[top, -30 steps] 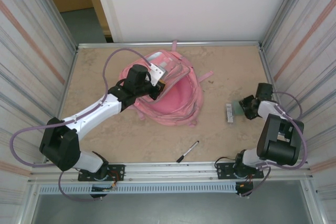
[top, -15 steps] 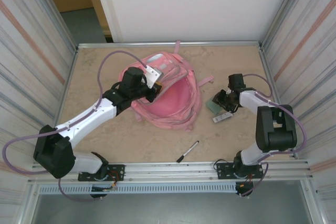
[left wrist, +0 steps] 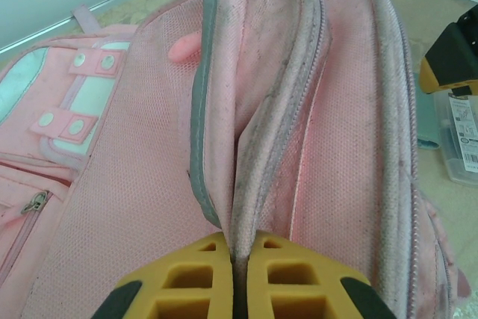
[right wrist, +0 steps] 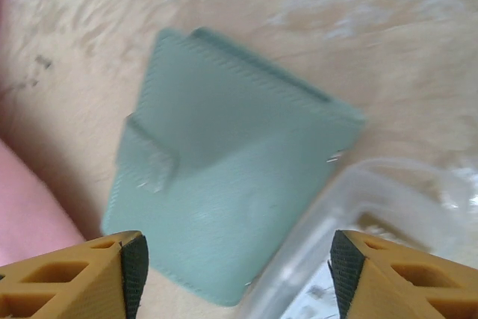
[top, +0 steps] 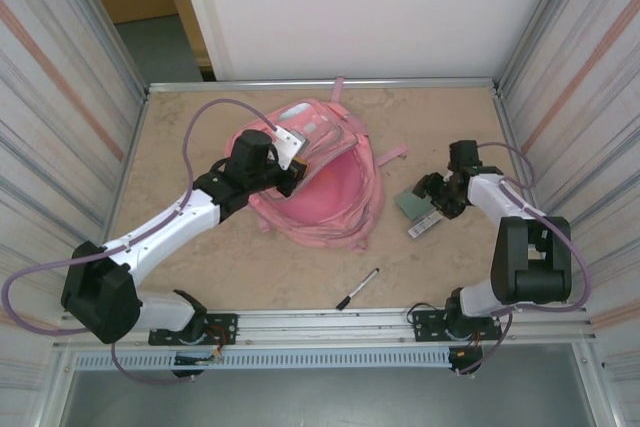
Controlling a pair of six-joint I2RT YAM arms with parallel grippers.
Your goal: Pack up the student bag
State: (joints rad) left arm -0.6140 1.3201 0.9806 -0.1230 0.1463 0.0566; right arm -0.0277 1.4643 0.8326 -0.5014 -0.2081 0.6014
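Two yellow fingers of the left gripper (left wrist: 239, 259) are pinching shut on a raised fold at the mouth of the student bag (left wrist: 149, 184), with the fabric caught between them. The bag is lying at the middle of the table (top: 180, 127), its main compartment gaping and showing pink mesh lining. Right of the bag, the right gripper (right wrist: 237, 259) is hovering with its jaws wide apart, gripping nothing, over a green wallet (right wrist: 224, 177) lying flat just beside the bag. A clear plastic case (right wrist: 388, 207) is touching the wallet's edge nearest the arm bases; its contents cannot be told. A black pen (top: 357, 289) is lying in front of the bag, toward the arm bases.
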